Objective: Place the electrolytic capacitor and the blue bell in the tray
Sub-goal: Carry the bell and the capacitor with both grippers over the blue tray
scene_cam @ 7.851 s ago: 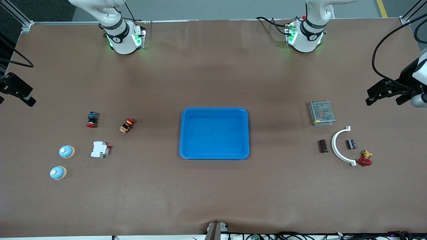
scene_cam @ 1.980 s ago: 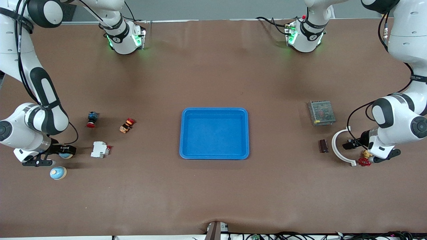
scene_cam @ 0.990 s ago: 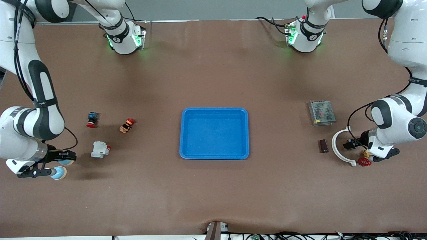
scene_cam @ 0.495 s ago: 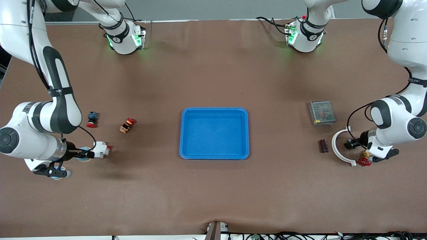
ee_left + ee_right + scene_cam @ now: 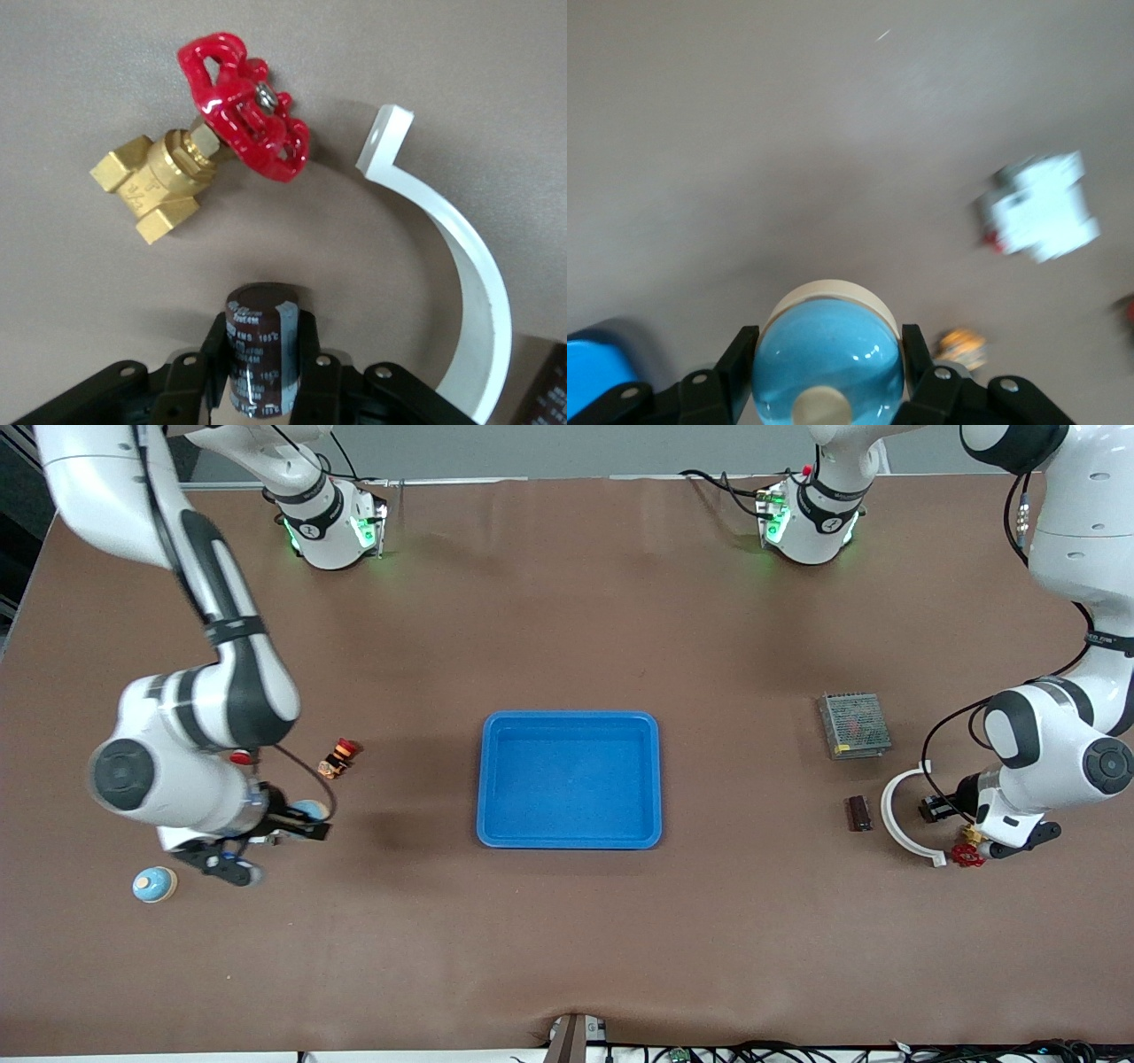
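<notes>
My left gripper (image 5: 930,808) is low at the table inside a white curved piece, shut on a dark brown electrolytic capacitor (image 5: 261,343). In the left wrist view the black fingers (image 5: 213,363) press both of its sides. My right gripper (image 5: 310,821) hangs over the table between the small parts and the tray, shut on a blue bell (image 5: 308,810). The right wrist view shows the bell (image 5: 828,354) filling the jaws. The bright-blue tray (image 5: 483,779) lies at the table's middle with nothing in it. A corner of the tray (image 5: 594,372) shows in the right wrist view.
A second blue bell (image 5: 155,884) and a second capacitor (image 5: 858,813) lie on the table. Beside my left gripper are the white curved piece (image 5: 897,819), a red-handled brass valve (image 5: 968,850) and a grey mesh box (image 5: 854,724). An orange push button (image 5: 338,757) lies beside my right arm and a white breaker (image 5: 1041,208) under it.
My left gripper has closed on the capacitor without moving away. My right arm has swung toward the tray, carrying the blue bell up off the table.
</notes>
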Controlling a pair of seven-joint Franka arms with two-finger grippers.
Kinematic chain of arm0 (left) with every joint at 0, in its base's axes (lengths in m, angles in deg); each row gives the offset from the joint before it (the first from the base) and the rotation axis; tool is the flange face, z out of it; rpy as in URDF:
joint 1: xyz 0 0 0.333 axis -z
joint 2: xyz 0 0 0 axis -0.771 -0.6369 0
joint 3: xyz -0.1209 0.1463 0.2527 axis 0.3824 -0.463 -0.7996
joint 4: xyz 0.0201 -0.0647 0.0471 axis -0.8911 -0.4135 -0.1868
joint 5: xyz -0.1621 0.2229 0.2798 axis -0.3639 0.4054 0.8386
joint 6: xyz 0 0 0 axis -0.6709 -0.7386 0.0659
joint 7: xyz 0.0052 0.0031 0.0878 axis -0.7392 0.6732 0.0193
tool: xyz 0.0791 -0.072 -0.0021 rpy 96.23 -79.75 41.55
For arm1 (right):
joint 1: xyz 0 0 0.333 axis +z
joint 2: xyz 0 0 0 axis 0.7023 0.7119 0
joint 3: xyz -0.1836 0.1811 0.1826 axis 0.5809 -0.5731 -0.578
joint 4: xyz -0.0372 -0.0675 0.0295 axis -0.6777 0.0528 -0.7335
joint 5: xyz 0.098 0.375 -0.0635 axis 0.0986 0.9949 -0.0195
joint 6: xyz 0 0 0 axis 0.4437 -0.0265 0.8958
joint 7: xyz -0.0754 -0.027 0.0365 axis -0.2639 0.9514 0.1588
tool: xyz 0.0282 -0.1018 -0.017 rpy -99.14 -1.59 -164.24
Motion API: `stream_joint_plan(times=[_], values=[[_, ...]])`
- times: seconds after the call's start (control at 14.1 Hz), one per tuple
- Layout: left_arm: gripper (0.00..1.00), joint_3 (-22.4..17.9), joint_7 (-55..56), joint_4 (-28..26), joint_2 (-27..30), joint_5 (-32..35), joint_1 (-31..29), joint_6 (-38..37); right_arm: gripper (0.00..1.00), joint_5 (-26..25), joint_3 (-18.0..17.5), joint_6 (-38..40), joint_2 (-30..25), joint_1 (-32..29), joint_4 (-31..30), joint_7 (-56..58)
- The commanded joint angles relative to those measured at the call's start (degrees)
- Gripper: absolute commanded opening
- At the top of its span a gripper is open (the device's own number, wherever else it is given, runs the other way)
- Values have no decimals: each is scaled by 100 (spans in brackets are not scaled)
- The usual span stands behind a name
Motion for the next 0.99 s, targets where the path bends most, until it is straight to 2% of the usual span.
stream_joint_plan(times=[0.0, 0.21, 0.5, 0.92], values=[[17, 10, 77, 60, 80, 131, 11, 21, 0, 65, 71, -222, -132, 607, -158, -1071], [17, 62, 112, 445, 168, 70, 72, -531, 0, 74, 71, -547, -9, 1257, -193, -1987], [17, 54, 883, 1104, 159, 78, 616, -1419, 0, 197, 63, -829, 123, 1769, -220, -2744], [17, 45, 2446, 1272, 185, 114, 1460, -1701, 0, 355, 71, -1426, 246, 2129, -658, -3237]])
